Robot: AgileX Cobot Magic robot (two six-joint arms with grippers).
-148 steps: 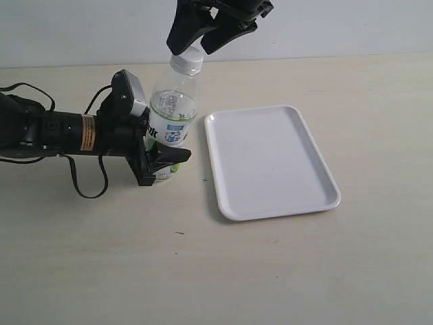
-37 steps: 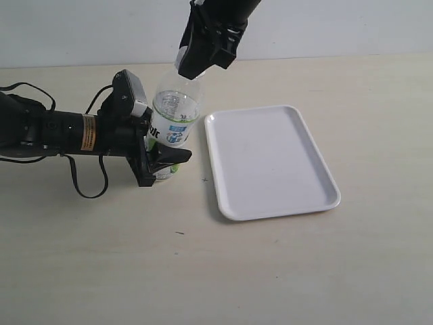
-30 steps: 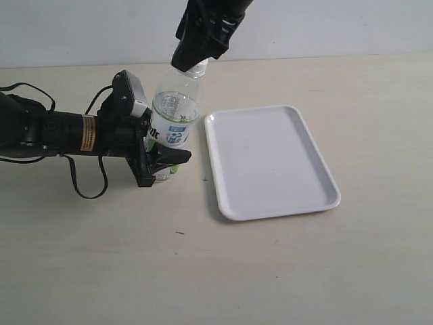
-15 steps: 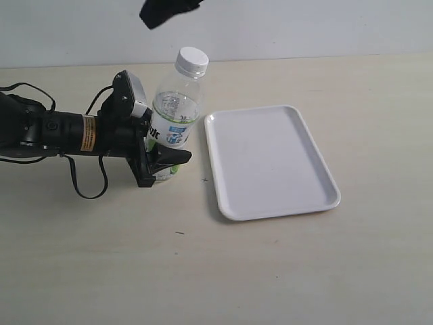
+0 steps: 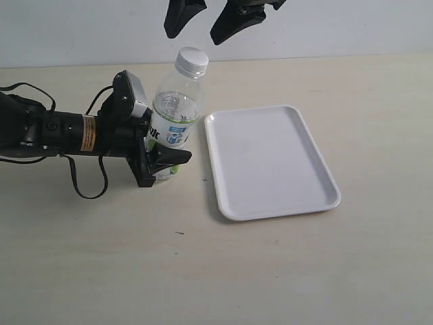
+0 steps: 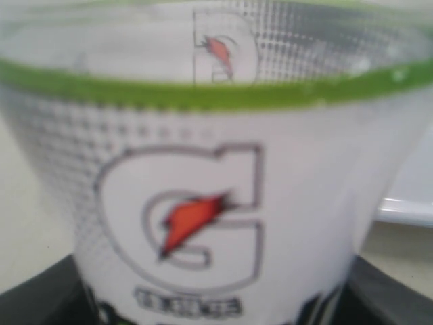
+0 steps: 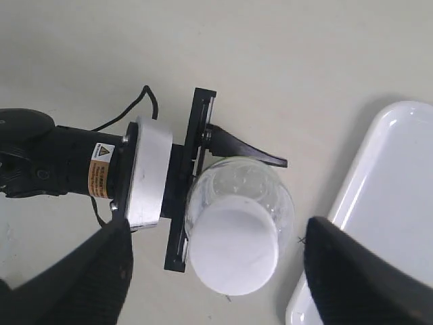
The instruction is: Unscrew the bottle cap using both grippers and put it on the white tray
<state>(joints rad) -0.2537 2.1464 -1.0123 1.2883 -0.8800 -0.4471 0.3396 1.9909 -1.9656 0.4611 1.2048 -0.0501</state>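
While the bottle (image 5: 174, 118) stands on the pale table (image 5: 270, 271), its long axis leans, neck and cap tipped to the right, toward the tray's side. The bottle cap (image 5: 191, 59) sits on top of the neck, flat face up. The left gripper (image 5: 159, 162) comes in sideways, low over the table, and is clamped around the lower part of the bottle at the label. One black finger (image 5: 169, 157) shows in front; the other seems to be hidden behind the plastic, though I can't make it out clearly. From that arm's own camera the label fills the view, blurred. The right gripper (image 5: 196, 32) hangs above the cap with its jaws spread wide, fingers pointing down on either side, touching nothing. The white tray (image 5: 270, 162) lies flat just beside the bottle, on its right, apart from it, its long side running away from the table's front edge.
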